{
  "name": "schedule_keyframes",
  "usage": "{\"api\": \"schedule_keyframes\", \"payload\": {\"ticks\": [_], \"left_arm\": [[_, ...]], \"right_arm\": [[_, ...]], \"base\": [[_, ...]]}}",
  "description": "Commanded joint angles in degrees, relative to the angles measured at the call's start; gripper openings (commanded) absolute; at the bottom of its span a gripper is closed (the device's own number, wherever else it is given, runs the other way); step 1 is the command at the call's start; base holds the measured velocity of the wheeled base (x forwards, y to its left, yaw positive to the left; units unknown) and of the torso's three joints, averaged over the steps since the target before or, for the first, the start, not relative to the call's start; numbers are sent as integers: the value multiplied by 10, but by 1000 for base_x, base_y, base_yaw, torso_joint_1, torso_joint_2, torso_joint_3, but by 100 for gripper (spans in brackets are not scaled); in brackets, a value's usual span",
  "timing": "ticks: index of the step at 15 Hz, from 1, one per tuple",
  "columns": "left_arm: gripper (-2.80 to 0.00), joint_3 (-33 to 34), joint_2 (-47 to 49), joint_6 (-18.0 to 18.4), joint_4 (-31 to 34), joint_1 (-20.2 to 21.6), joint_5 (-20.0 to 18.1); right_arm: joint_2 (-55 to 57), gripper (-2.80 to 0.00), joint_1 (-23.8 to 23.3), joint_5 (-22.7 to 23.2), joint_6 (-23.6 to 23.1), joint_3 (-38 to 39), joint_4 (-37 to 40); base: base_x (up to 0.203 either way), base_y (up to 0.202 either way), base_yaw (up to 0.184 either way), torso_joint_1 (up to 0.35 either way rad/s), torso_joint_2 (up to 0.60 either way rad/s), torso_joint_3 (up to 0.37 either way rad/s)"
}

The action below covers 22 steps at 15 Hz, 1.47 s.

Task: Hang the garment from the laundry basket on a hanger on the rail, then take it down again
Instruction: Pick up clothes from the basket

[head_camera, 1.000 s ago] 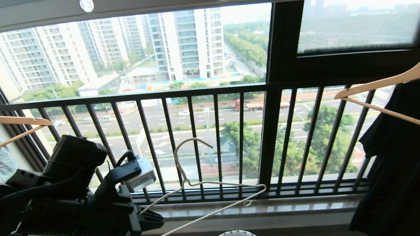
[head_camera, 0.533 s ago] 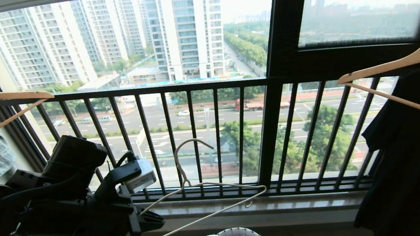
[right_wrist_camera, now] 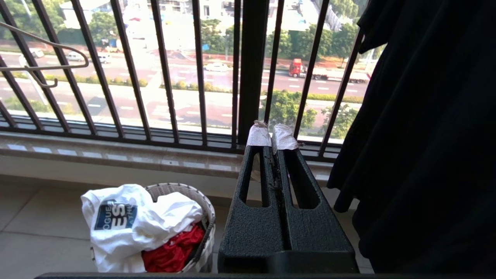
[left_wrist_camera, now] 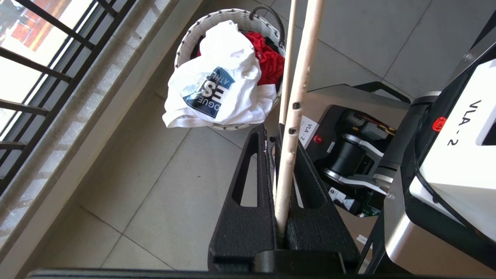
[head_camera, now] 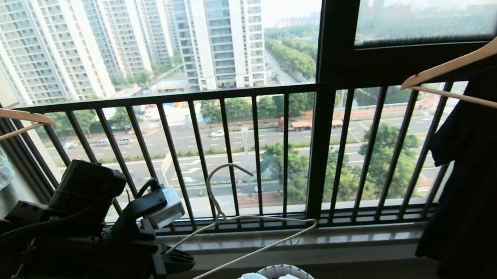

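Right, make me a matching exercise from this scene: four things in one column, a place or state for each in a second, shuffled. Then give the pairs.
Things:
1. white T-shirt
2. thin cream hanger
3. black garment
4. right gripper

Places or states:
A. hangs on a wooden hanger at the right
B. shut on nothing
C. draped over the rim of the round white basket
D. clamped in the left gripper

Pairs: 1-C, 2-D, 3-A, 4-B
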Motion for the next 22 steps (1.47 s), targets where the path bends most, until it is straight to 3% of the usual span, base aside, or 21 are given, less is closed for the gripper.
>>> {"api": "schedule_keyframes", "payload": {"ticks": [1, 22], "left_arm": [[-280, 0, -1, 2, 1, 0, -2], [-280, 7, 1, 4, 0, -11, -2]], "right_arm": [[0, -280, 0, 0, 0, 0, 0], [0, -280, 0, -1, 8, 0, 0]], "base": [[0, 0, 0, -139, 325, 178], [0, 0, 0, -200, 477, 275]]}}
